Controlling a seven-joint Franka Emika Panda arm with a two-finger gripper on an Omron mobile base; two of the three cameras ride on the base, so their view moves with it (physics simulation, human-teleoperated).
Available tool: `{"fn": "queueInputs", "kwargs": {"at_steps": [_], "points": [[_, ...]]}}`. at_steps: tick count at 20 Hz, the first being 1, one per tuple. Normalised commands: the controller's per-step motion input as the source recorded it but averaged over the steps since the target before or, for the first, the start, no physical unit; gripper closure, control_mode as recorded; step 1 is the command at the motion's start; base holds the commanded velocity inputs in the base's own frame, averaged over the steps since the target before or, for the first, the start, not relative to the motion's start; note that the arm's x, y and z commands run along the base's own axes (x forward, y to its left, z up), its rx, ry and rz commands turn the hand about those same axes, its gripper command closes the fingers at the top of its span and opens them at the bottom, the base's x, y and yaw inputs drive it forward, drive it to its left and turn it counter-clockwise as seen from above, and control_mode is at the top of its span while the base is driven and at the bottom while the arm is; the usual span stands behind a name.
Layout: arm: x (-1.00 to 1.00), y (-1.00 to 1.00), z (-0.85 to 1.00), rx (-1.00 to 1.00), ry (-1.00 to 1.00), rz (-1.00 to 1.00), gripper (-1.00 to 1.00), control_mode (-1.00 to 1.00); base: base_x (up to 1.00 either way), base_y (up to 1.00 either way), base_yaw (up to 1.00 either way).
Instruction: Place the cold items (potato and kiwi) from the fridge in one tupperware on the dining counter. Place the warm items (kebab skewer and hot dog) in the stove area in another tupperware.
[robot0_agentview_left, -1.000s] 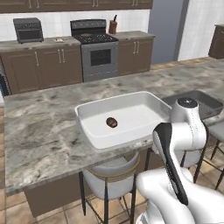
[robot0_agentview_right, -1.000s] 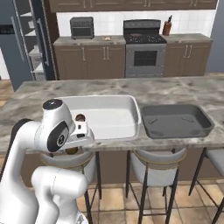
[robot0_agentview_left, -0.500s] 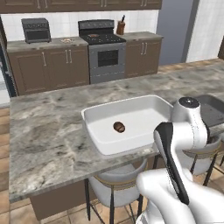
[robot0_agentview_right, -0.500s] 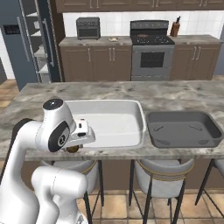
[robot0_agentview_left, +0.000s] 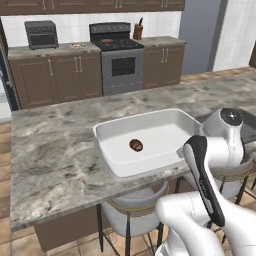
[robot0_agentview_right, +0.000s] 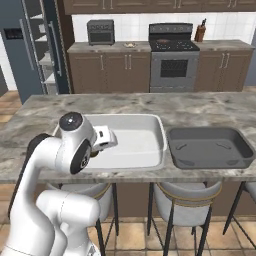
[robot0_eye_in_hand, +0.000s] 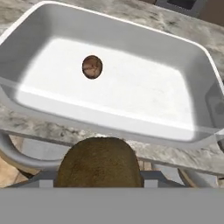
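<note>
Open white tupperware (robot0_eye_in_hand: 192, 78), one potato (robot0_eye_in_hand: 92, 67)

The grey-veined marble dining counter (robot0_agentview_right: 210, 105) carries two containers set side by side, close but apart. The white rectangular plastic tupperware (robot0_agentview_left: 115, 160) holds one small brown oval item (robot0_agentview_left: 136, 145) on its floor, left of centre in the left base view. The dark grey rectangular tupperware (robot0_agentview_right: 209, 148) sits near the counter's front edge.

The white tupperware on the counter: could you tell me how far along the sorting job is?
One small brown item, likely the potato, already lies in the white tupperware. The claw holds a larger brown item, apparently the kiwi, just short of that container. The dark tupperware has nothing in it yet, so the kebab skewer and hot dog remain.
</note>
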Motion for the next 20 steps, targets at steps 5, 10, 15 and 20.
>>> {"fn": "queueInputs", "kwargs": {"at_steps": [5, 10, 15, 20], "points": [[0.75, -0.23, 0.72, 0.07, 0.0, 0.01, 1.0, -1.0, 0.0, 0.0, 0.0], [0.99, 0.0, 0.1, 0.0, 0.21, 0.0, 1.0, -1.0, 0.0, 0.0, 0.0], [1.0, 0.0, -0.48, -0.07, 0.35, 0.0, 1.0, -1.0, 0.0, 0.0, 0.0], [0.71, 0.0, -0.9, -0.01, 0.08, 0.0, 1.0, -1.0, 0.0, 0.0, 0.0]]}}
